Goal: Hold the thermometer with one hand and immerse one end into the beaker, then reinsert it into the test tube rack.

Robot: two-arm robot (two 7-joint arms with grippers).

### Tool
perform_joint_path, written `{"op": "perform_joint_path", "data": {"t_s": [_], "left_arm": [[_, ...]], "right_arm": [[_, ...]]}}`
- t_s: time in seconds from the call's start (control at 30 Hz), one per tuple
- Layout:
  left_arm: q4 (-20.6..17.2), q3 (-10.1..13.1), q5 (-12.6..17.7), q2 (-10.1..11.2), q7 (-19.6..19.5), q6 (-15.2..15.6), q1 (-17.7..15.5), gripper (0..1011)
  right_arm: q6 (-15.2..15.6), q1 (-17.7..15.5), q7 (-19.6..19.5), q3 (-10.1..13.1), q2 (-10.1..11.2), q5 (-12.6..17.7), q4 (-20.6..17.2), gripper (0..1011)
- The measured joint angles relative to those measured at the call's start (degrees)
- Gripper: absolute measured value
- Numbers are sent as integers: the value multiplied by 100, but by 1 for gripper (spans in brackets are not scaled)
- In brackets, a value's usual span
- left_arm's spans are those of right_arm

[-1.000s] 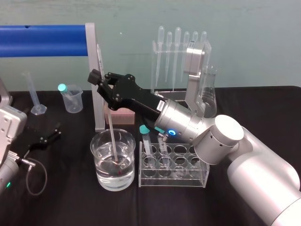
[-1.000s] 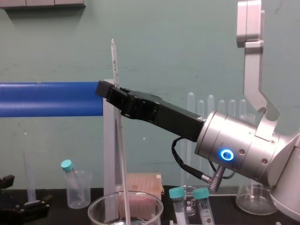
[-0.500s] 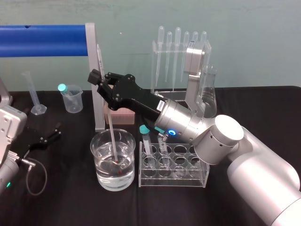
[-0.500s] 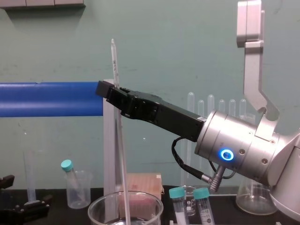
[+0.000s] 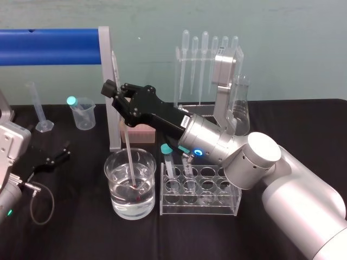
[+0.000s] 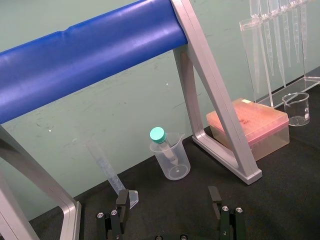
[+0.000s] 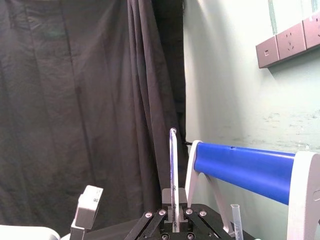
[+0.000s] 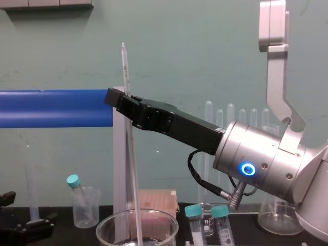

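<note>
- The beaker [image 5: 115, 201], part-filled with water, stands on the tabletop directly below the right pincer [image 5: 118, 93].
- The left pincer [image 6: 168, 200] sits well apart from the right one, released, with its fingers spread.
- The thermometer [image 5: 130, 162] stands nearly upright with a slight tilt. Its lower end is in the beaker's water and its top rises above the right pincer.
- The right pincer is clenched on the thermometer's upper part.

Clear glass beaker [image 5: 115, 187]; matt black cloth [image 5: 76, 233]; glossy blue bar [image 5: 49, 46].
</note>
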Motion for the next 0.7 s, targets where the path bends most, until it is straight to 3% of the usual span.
{"op": "perform_joint_path", "data": {"t_s": [0.7], "left_arm": [[0, 0, 0, 0, 0, 0, 0, 1008]], "right_arm": [[0, 0, 0, 0, 0, 0, 0, 55]]}}
